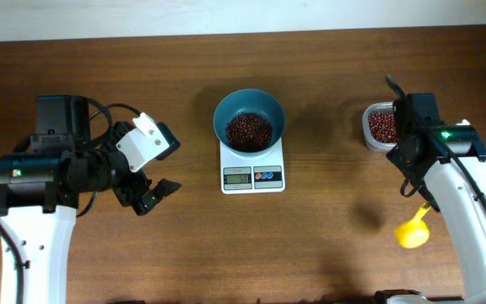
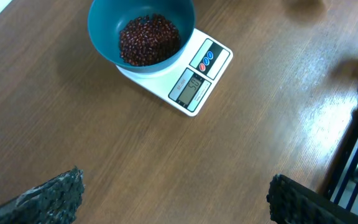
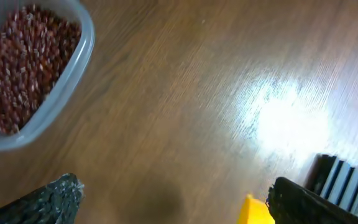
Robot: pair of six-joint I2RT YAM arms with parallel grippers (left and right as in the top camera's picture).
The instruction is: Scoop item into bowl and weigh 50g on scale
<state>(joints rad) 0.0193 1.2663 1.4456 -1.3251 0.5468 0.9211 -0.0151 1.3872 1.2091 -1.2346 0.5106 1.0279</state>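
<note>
- Left tool (image 2: 176,200) hangs over the wood-grain surface (image 2: 73,124), ridged black fingers (image 2: 55,196) wide apart, empty.
- Right tool (image 3: 176,202) likewise spread wide, near clear tub (image 3: 87,46).
- Small oval beans (image 1: 249,132) heaped in round teal bowl (image 1: 224,118) on white scale (image 1: 252,176).

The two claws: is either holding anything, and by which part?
Nothing is held. The left gripper and right gripper both stand open and empty; the yellow scoop is in the air above the table.
</note>
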